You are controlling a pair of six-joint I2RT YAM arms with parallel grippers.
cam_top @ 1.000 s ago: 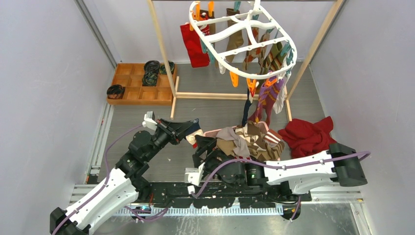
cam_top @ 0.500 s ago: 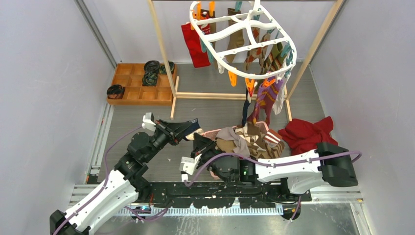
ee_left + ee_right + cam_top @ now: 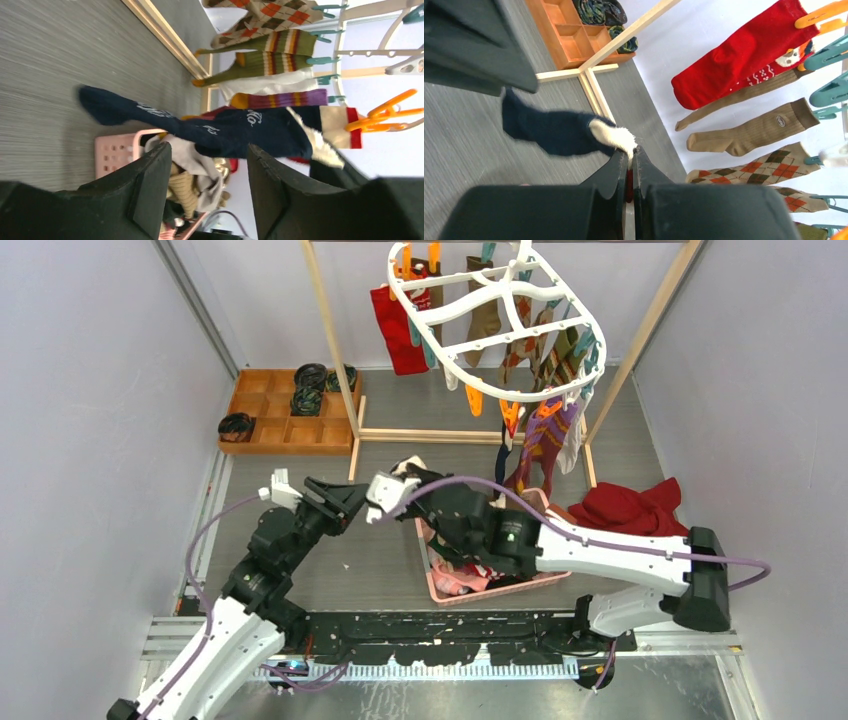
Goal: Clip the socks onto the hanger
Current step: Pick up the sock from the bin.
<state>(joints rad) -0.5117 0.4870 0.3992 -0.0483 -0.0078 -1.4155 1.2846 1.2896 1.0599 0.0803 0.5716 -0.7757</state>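
Note:
A navy sock (image 3: 235,131) with white lettering and a cream-and-red cuff stretches out in the air in the left wrist view. My right gripper (image 3: 631,152) is shut on its fuzzy white cuff, and the navy foot (image 3: 551,132) hangs over the floor. My left gripper (image 3: 210,167) stands open just short of the sock, its fingers (image 3: 150,185) touching nothing. In the top view both grippers meet left of centre, the left (image 3: 345,498) and the right (image 3: 410,472). The white oval hanger (image 3: 497,335) hangs at the back with several socks (image 3: 744,55) clipped on orange and teal pegs.
A pink basket (image 3: 437,585) with more socks lies under the right arm. A red cloth (image 3: 625,510) is heaped to the right. A wooden tray (image 3: 285,425) with black rolls sits back left. The wooden rack posts (image 3: 330,350) and base rail (image 3: 430,436) frame the hanger.
My right gripper shut on the navy sock's cuff and rose toward the back. My left gripper opened and let the sock go. The pink basket now shows.

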